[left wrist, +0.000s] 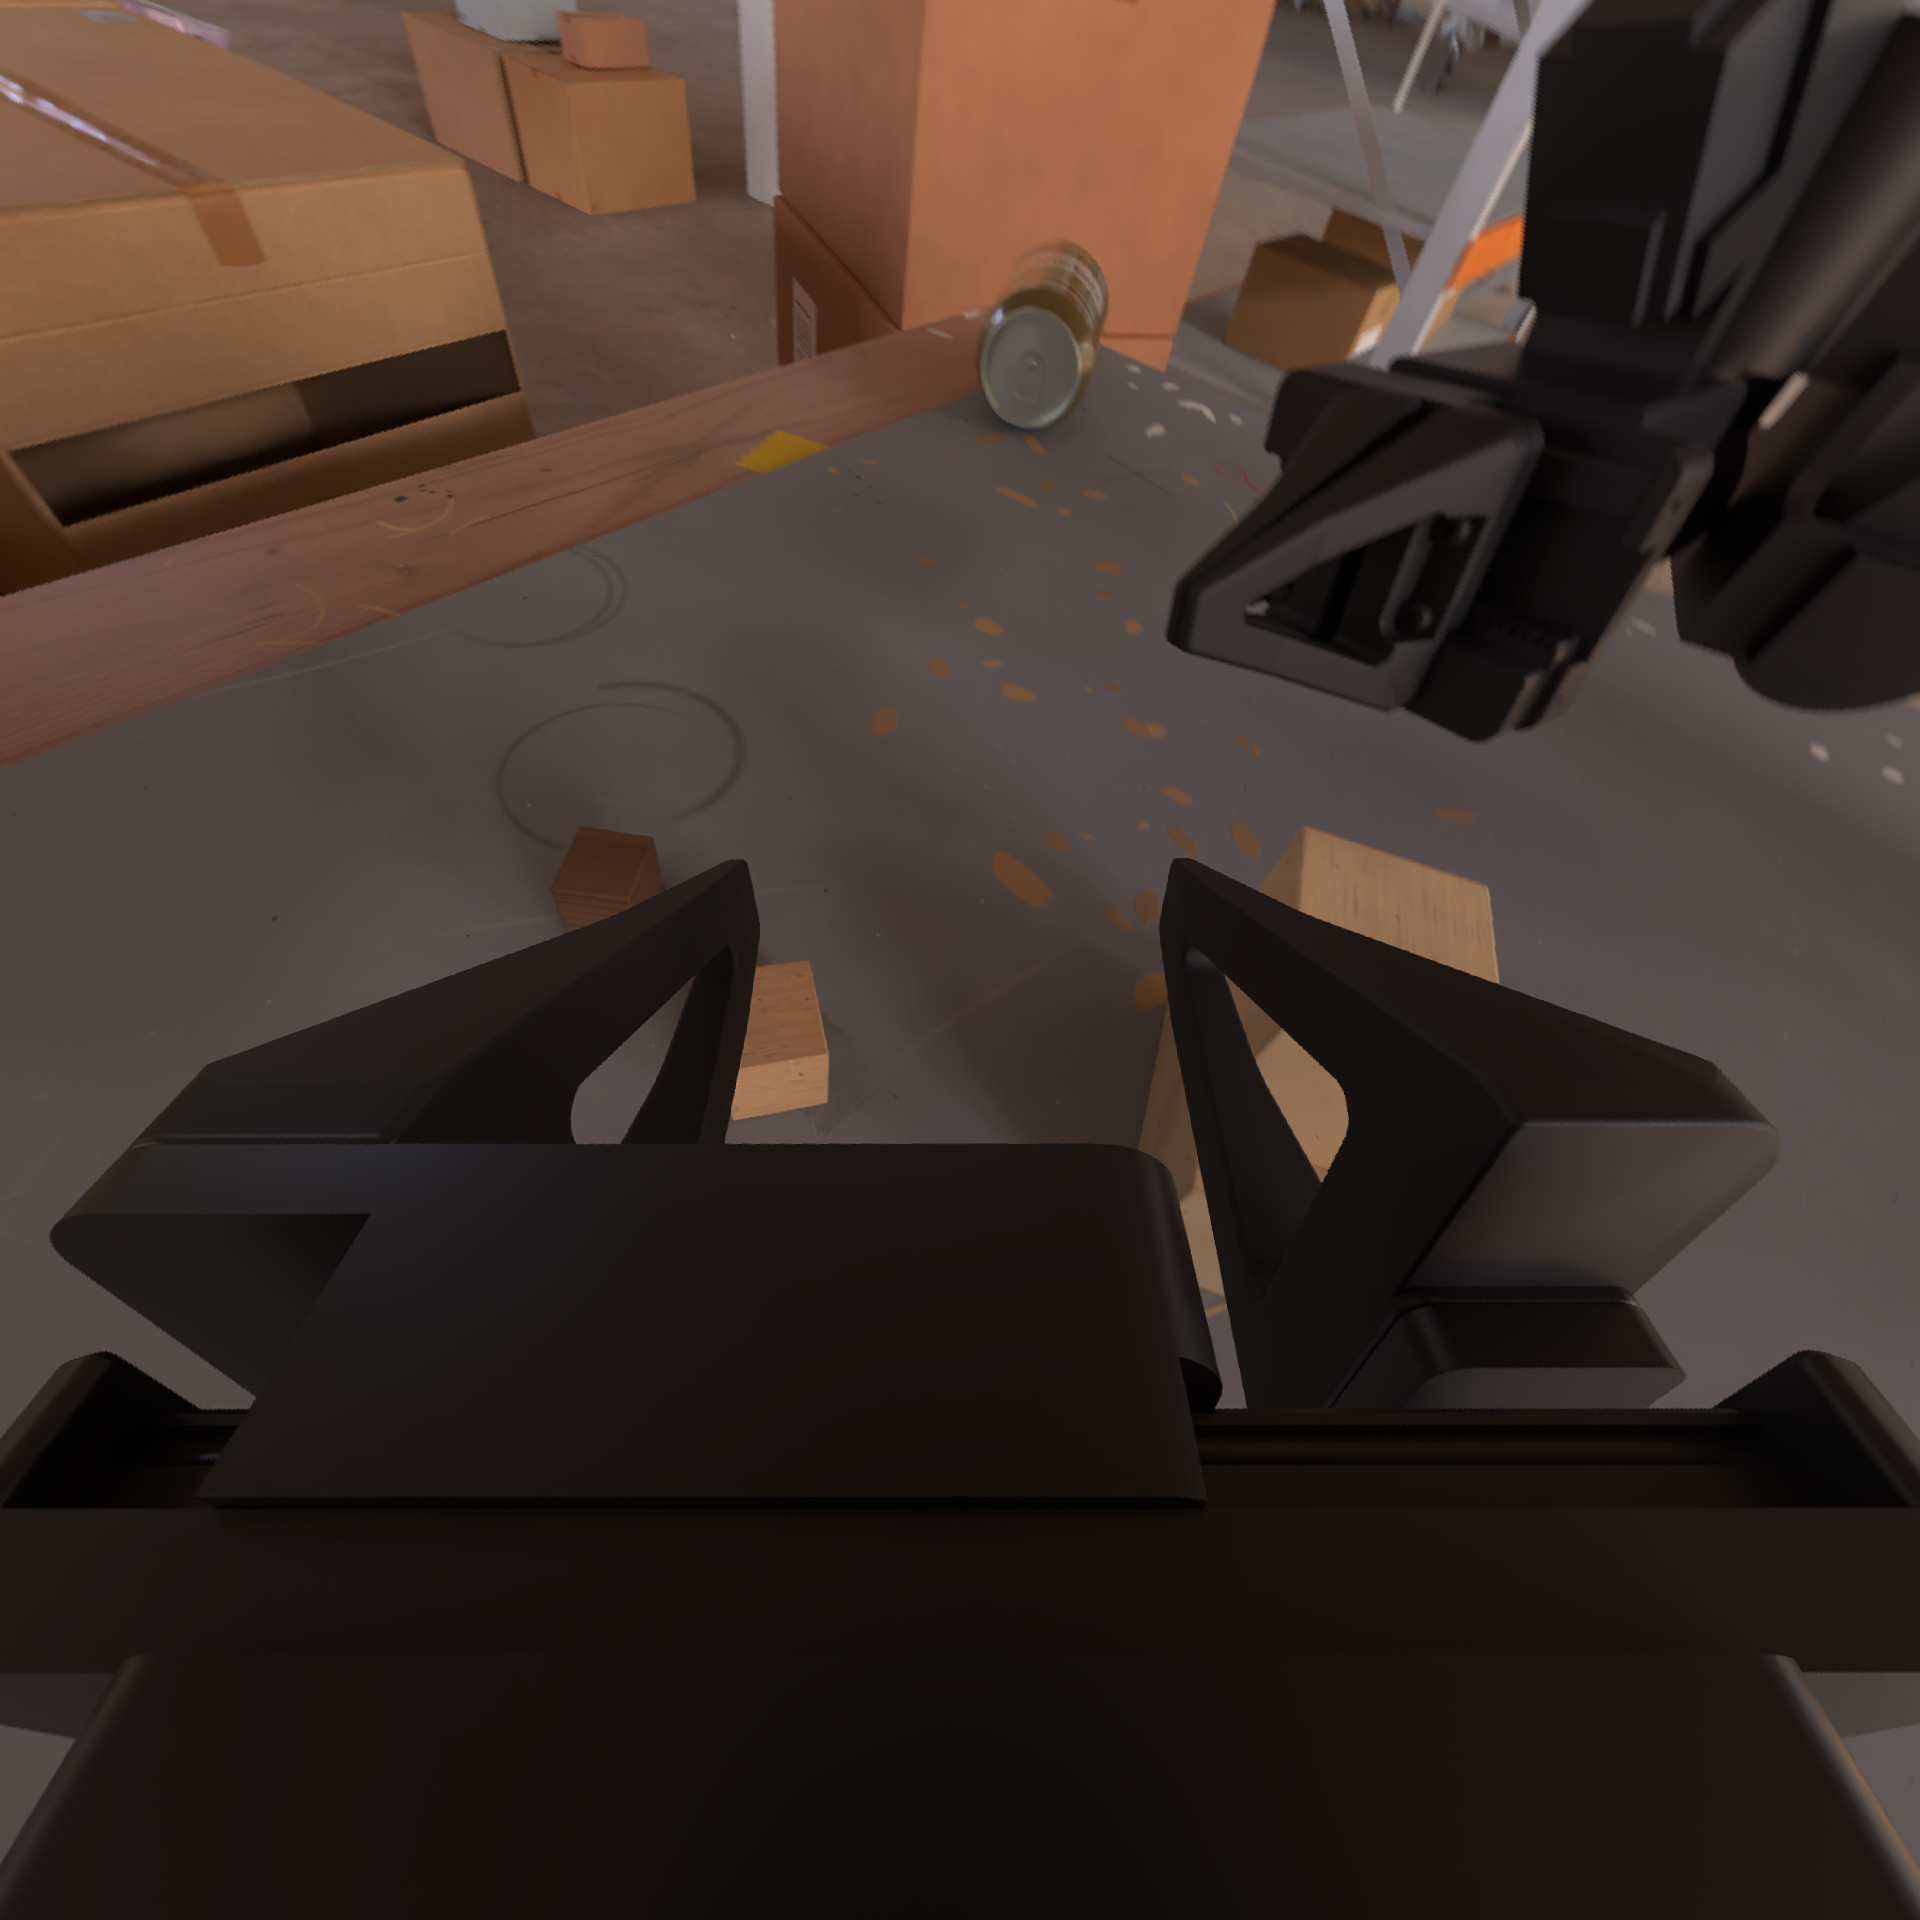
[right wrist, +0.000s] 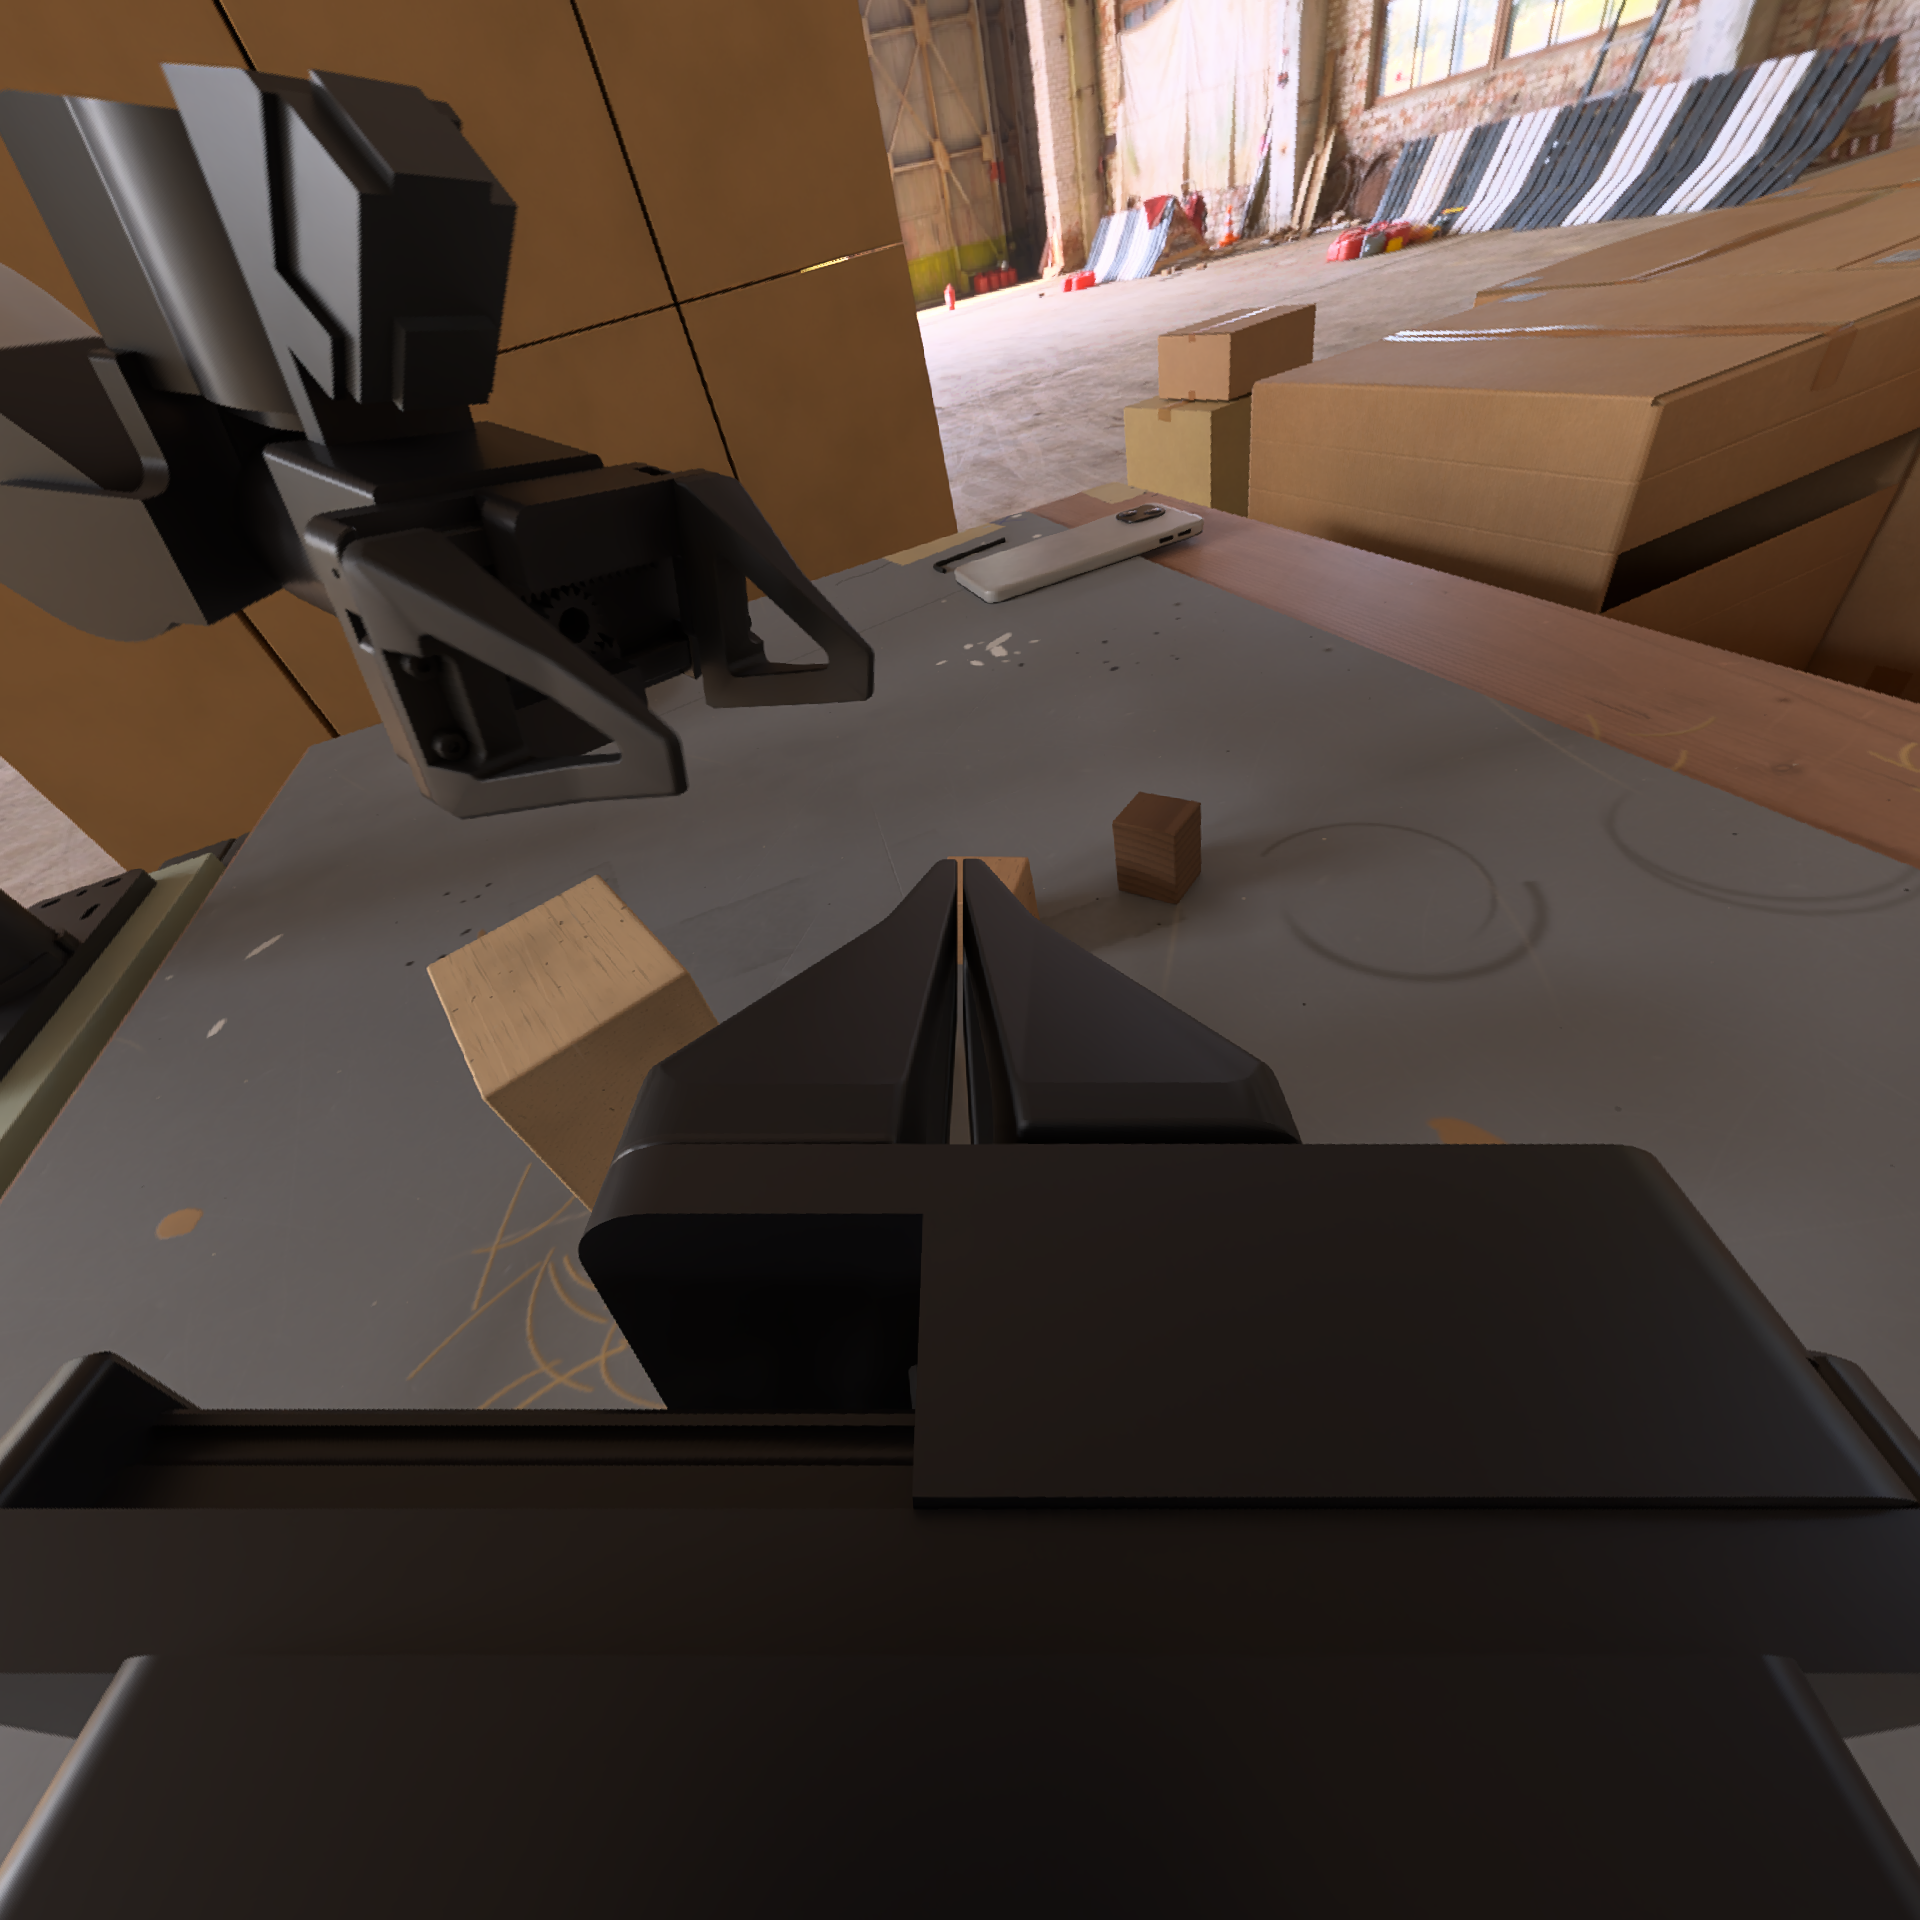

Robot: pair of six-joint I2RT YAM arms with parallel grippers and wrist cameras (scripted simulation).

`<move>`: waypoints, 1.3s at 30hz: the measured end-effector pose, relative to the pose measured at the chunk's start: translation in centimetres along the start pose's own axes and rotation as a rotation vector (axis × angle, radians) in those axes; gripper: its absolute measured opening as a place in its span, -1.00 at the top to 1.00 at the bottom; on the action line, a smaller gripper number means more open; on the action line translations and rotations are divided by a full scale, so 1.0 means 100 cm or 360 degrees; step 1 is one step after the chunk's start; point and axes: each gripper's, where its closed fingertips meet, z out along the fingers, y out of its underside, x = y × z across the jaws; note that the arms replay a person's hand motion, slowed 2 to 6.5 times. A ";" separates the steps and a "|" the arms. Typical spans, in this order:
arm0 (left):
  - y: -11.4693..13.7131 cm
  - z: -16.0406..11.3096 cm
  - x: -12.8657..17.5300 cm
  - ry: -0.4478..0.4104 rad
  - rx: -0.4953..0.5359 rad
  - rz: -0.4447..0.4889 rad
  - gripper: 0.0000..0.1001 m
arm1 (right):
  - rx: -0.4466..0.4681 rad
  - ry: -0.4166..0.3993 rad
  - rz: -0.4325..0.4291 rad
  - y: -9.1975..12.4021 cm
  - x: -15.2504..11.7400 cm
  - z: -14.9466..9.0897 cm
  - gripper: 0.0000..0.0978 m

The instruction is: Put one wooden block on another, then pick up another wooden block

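Observation:
Three wooden blocks lie apart on the grey table. A large pale block (left wrist: 1382, 914) sits partly behind my left gripper's right finger; it also shows in the right wrist view (right wrist: 566, 1013). A small pale block (left wrist: 781, 1039) lies beside the left finger, and a small dark brown block (left wrist: 608, 878) lies just beyond it. My left gripper (left wrist: 956, 883) is open and empty above the table. My right gripper (right wrist: 961, 868) is shut and empty, with the small pale block (right wrist: 1013, 883) just behind its tips and the dark block (right wrist: 1156, 847) to the right.
A can (left wrist: 1039, 343) lies on its side near the table's wooden edge strip (left wrist: 416, 540). A phone (right wrist: 1081, 551) lies at the far edge. Cardboard boxes (left wrist: 239, 260) stand around the table. The right gripper (left wrist: 1195, 623) hangs at upper right of the left view; the left gripper (right wrist: 758, 727) hangs at upper left of the right view.

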 end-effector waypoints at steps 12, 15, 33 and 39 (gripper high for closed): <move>0.042 0.026 -0.044 -0.0394 -0.0301 -0.0139 -0.28 | -0.0002 0.0000 0.0003 0.000 0.000 0.000 0.98; 0.042 0.034 -0.045 -0.0429 -0.0361 -0.0066 -0.28 | -0.0002 0.0000 0.0003 0.000 0.000 0.000 0.98; 0.067 0.048 -0.047 -0.0439 -0.0676 -0.0037 0.19 | 0.0001 0.0000 -0.0002 -0.001 0.000 0.000 0.98; 0.067 0.048 -0.050 -0.0440 -0.0688 -0.0084 0.49 | 0.0001 0.0000 -0.0004 -0.001 0.000 0.000 0.98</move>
